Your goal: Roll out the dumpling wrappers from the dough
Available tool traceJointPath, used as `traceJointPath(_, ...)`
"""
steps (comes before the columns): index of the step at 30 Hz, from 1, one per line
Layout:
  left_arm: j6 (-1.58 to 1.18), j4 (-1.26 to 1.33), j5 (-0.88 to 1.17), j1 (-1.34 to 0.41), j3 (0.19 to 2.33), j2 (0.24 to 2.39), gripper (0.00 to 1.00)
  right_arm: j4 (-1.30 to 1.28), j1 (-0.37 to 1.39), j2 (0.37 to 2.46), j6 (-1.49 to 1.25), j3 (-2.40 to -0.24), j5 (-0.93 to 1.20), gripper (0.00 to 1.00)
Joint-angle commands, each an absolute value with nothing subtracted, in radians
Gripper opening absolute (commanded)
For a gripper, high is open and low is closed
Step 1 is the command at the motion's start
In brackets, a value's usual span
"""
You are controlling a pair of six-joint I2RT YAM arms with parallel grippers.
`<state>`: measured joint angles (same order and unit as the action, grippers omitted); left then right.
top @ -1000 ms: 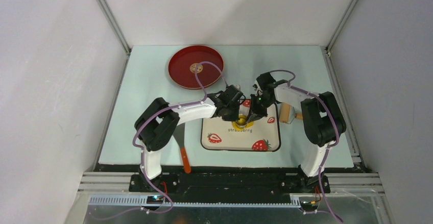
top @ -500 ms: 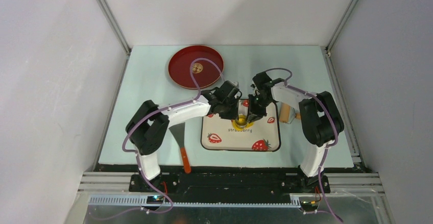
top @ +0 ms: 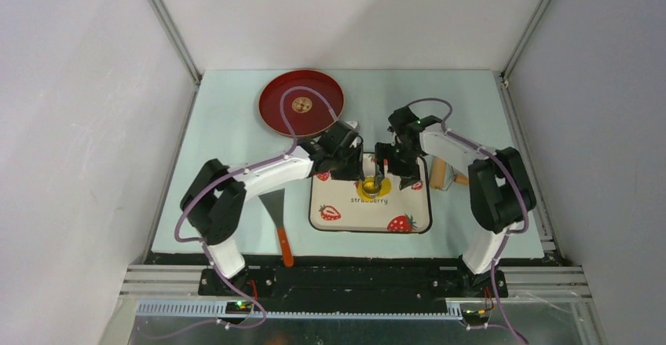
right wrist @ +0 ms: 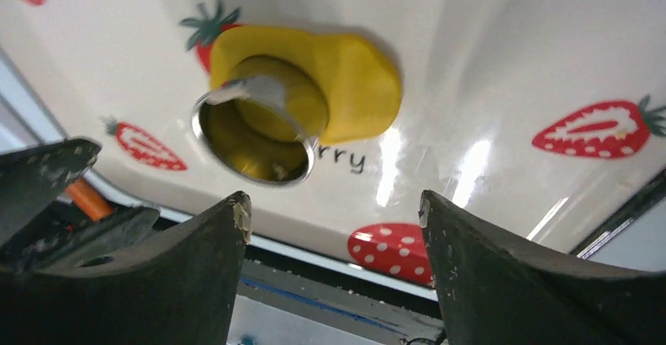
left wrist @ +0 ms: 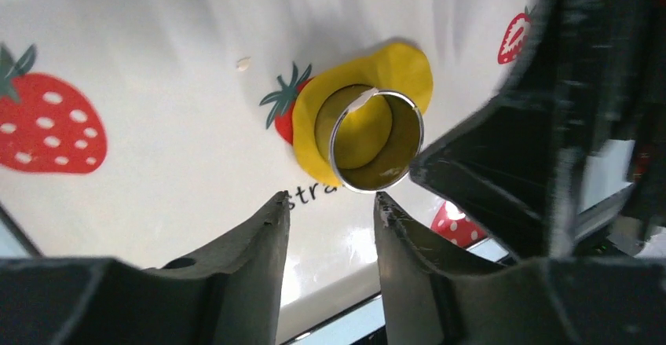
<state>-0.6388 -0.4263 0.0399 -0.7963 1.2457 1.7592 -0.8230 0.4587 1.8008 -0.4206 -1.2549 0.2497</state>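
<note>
Overhead, the left gripper (left wrist: 330,203) stood partly open and the right gripper (right wrist: 331,203) wide open, both empty, just above a metal ring cutter (left wrist: 393,156) standing upright on the flattened dough (left wrist: 397,66) on the strawberry mat (left wrist: 157,86). The red plate (top: 275,119), well apart, held no dumpling wrapper.

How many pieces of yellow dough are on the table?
1. A flattened dough patch lies on the strawberry mat under the ring cutter; a round gold emblem is printed on the red plate. The arms may hide more.
</note>
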Motion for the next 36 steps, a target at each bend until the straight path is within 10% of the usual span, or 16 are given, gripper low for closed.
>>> traceJointPath(1,-0.662,-0.372,0.072,-0.760,1.181,1.620,0.49,-0.862,0.449,1.672,-0.407,-1.310,0.269,0.84)
traceJointPath(15,-0.959,0.133,0.303,-0.633,0.714,1.430,0.61,-0.684,0.156,1.520,-0.421,-1.070,0.573,0.79)
traceJointPath(36,-0.979,0.193,0.278,-0.686,0.711,1.603,0.37,-0.473,0.240,1.886,-0.505,-1.036,0.546,0.40)
